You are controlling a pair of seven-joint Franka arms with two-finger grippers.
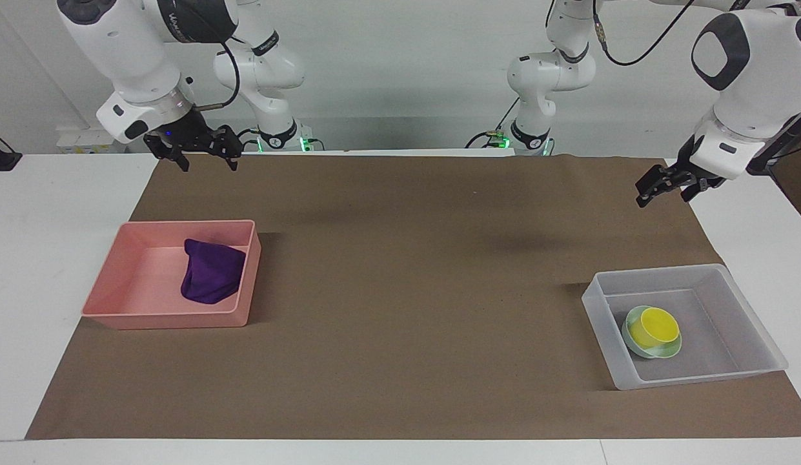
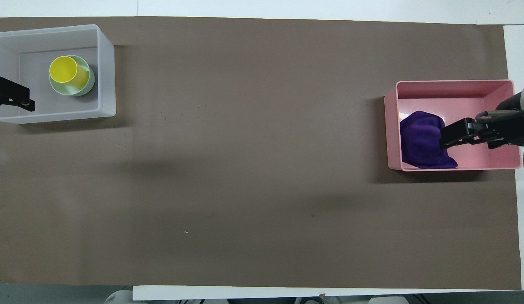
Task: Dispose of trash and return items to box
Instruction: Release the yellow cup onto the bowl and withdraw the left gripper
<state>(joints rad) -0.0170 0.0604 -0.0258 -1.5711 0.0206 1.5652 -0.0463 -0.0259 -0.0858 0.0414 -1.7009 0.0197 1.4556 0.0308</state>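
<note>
The dark purple cloth (image 1: pixel 210 279) lies in the pink tray (image 1: pixel 119 284) toward the right arm's end of the table; it also shows in the overhead view (image 2: pixel 420 139). The yellow cup (image 1: pixel 658 326) stands in the pale green bowl (image 1: pixel 665 352) inside the clear tub (image 1: pixel 749 303) toward the left arm's end. The overhead view shows the cup (image 2: pixel 65 71), the bowl (image 2: pixel 89 84) and the tub (image 2: pixel 107 67). My right gripper (image 1: pixel 206 158) hangs open and empty, high over the pink tray (image 2: pixel 468 141). My left gripper (image 1: pixel 661 194) is open and empty, up in the air over the tub's outer end (image 2: pixel 8 95).
Brown paper (image 1: pixel 406 258) covers the table between the pink tray and the tub. White table (image 1: pixel 45 213) shows at both ends. The arm bases stand at the robots' edge.
</note>
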